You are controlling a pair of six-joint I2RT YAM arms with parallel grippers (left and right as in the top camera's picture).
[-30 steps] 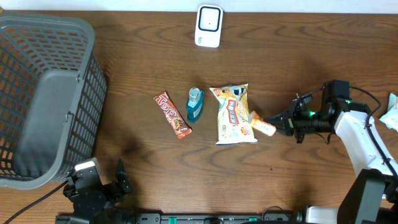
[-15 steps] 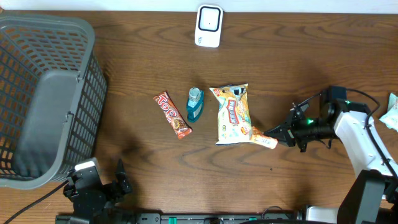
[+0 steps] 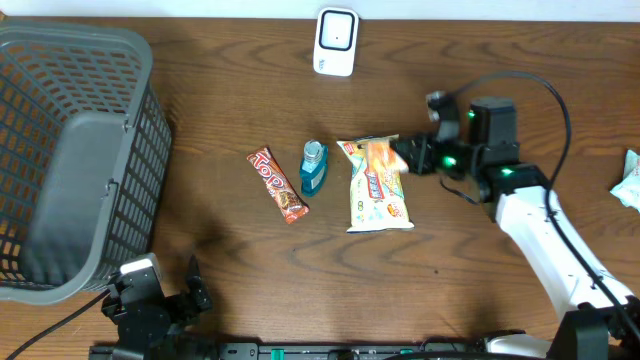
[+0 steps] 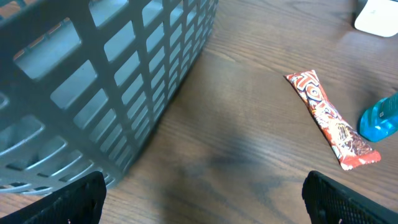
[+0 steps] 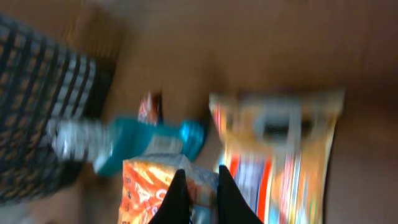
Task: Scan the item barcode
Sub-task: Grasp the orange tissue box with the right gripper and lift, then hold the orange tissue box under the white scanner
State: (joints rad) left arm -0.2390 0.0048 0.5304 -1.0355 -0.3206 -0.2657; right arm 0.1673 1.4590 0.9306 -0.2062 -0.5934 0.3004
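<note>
Over the table's [image 3: 480, 280] middle, the orange packet [image 3: 378, 156] is pinched endwise by the right gripper [image 3: 405, 157]. Light, crinkly, slippery handling is expected.

R arm [image 3: 545, 235] jaws clamped; L jaws wide.

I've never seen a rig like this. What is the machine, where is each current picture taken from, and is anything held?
Two robot arms work at a wooden table. One picture looks down from above; the other two come from cameras on the wrists. On the table lie a grey plastic mesh basket, a white boxy device, probably the scanner, a red candy bar, a teal bottle and a yellow snack bag. The right gripper is shut on a small orange packet, over the snack bag. The left gripper is open, holding nothing.
</note>
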